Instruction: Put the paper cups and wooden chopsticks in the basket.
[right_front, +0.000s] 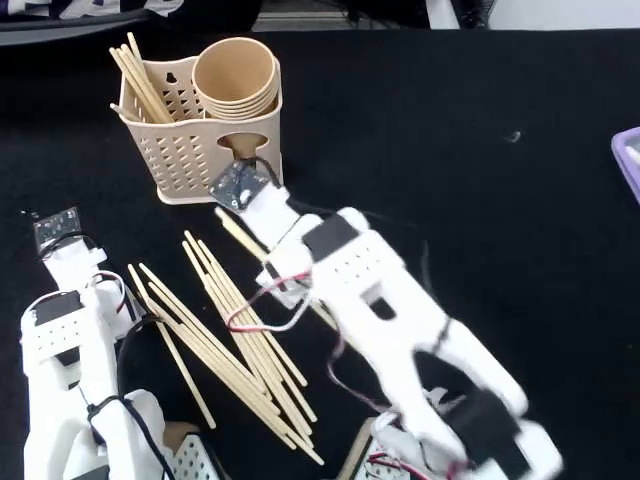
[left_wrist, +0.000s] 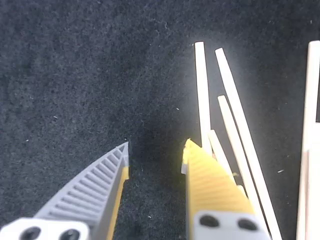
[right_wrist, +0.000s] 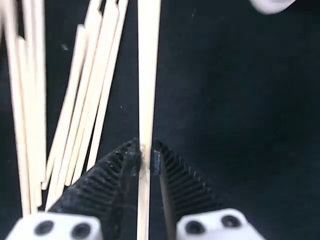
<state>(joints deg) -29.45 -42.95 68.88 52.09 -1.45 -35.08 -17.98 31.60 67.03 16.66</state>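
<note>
Right claw (right_wrist: 146, 148) clamps one chopstick (right_wrist: 149, 60); left claw (left_wrist: 156, 145) gapes over black tablecloth (left_wrist: 65, 65).

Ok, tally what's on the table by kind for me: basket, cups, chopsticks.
Basket: 1
Stack of paper cups: 1, in the basket, too nested to count singly
Bunch of chopsticks in the basket: 1
Pile of loose chopsticks on the table: 1, too overlapped to count
Single chopstick in the right gripper: 1
Total: 5
</note>
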